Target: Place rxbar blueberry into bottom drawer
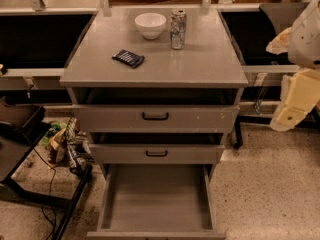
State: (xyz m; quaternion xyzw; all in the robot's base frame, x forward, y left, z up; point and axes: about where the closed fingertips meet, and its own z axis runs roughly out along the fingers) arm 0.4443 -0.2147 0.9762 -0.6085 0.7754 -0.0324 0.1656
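Note:
The rxbar blueberry (128,58) is a small flat dark bar with pale lettering, lying on the left part of the grey cabinet top (200,64). The bottom drawer (156,199) is pulled out wide open below the two shallower drawers, and its grey tray holds nothing. My gripper (286,115) hangs at the lower end of the cream arm at the right edge of the view. It is well right of the cabinet, apart from the bar and the drawer, and nothing shows in it.
A white bowl (150,24) and a silver drink can (178,29) stand at the back of the cabinet top. The top drawer (155,116) and middle drawer (156,153) have black handles. A black stand (20,149) and clutter (67,144) sit on the floor at the left.

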